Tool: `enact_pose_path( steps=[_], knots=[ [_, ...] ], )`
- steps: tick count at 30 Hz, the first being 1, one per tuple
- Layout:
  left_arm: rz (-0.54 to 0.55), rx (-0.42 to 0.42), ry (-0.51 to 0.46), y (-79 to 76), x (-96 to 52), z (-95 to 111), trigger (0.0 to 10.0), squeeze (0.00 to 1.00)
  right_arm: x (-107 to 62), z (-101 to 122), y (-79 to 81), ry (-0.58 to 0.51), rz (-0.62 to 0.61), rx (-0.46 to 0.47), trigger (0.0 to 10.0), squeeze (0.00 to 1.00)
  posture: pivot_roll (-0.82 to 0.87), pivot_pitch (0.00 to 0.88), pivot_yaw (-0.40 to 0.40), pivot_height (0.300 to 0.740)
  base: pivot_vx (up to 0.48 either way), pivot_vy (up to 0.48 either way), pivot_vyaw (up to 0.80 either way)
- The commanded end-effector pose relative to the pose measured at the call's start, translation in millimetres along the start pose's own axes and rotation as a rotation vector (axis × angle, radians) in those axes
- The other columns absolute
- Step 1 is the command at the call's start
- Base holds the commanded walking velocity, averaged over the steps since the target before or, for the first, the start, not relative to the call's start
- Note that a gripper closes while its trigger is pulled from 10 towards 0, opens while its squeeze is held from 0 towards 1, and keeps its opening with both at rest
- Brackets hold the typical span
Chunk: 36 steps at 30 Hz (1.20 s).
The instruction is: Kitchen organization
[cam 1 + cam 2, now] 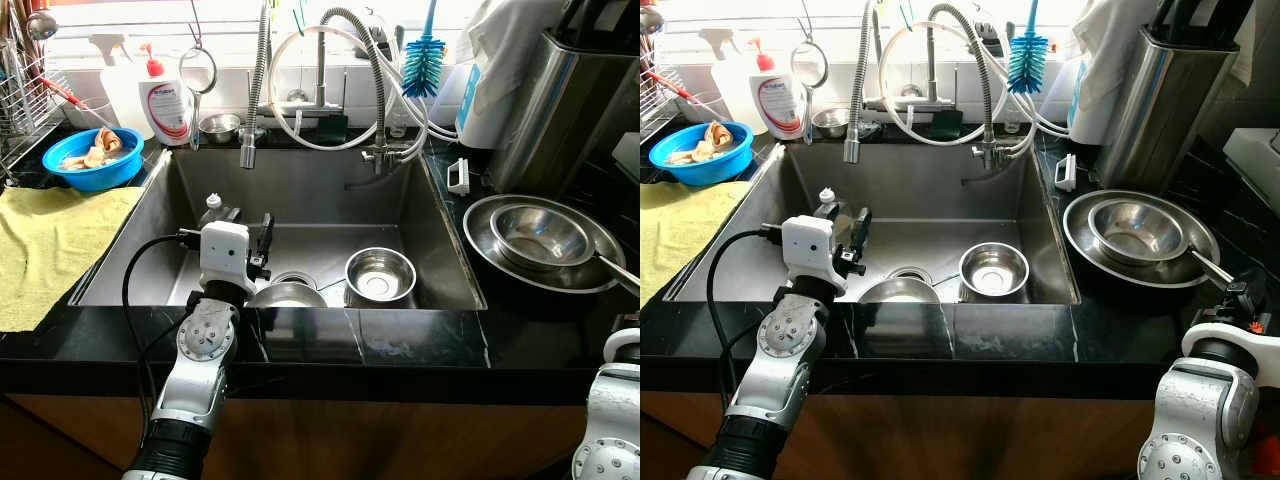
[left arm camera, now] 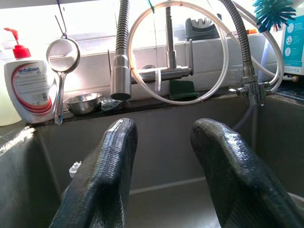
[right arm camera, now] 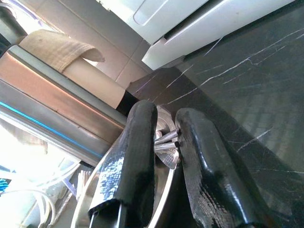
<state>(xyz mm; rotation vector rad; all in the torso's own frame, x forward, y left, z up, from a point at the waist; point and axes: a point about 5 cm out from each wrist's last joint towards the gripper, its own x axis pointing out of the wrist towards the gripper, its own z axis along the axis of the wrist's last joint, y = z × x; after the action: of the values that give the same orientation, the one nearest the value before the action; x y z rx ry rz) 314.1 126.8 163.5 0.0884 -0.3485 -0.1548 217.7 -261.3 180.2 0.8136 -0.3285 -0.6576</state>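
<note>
Left gripper [image 1: 243, 222] hovering inside the stainless steel sink [image 1: 440, 255], fingers spread apart, small steel bowl [image 1: 380, 274] sitting beside it, right gripper [image 3: 166, 142] pinching metal utensil handles [image 3: 166, 140] over the nested steel bowls [image 1: 542, 238].

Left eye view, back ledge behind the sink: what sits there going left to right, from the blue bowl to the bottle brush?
blue bowl → soap bottle → hanging strainer → small steel bowl → pull-down faucet → blue bottle brush

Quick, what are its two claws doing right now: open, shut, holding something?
Left tool: open, empty, over the sink.
Right tool: shut on the metal handle by the steel bowls.
</note>
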Motion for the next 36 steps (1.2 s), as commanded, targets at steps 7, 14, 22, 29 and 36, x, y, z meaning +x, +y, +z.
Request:
enact_pose_path(
  steps=[7,14,22,29,36],
  knots=[
    [-0.024,0.008,0.006,-3.2,1.7,-0.3,10.0,0.0,-1.4,4.5,1.4,-0.023,-0.009,0.015,10.0,1.0,-0.17,0.0,0.01,0.74,0.0,0.0,0.0],
    [-0.027,0.007,0.007,-3.5,1.1,-0.4,10.0,0.0,-0.3,5.3,1.0,-0.023,-0.012,-0.028,10.0,0.0,-0.17,0.0,0.008,0.74,0.0,0.0,0.0],
    [-0.033,0.008,0.008,-4.1,0.3,-0.7,10.0,0.0,4.8,19.1,-1.8,-0.083,-0.04,-0.003,10.0,0.0,-0.17,0.0,0.01,0.74,0.0,0.0,0.0],
    [-0.042,0.006,0.012,-6.1,-0.2,-1.1,10.0,0.0,9.1,24.7,-11.9,-0.105,-0.103,0.031,10.0,0.0,-0.17,0.0,0.009,0.74,0.0,0.0,0.0],
    [-0.039,0.009,0.011,-5.1,0.9,-0.7,10.0,0.0,9.0,23.2,-6.4,-0.096,-0.069,0.01,10.0,0.0,-0.17,0.0,0.011,0.74,0.0,0.0,0.0]
  ],
)
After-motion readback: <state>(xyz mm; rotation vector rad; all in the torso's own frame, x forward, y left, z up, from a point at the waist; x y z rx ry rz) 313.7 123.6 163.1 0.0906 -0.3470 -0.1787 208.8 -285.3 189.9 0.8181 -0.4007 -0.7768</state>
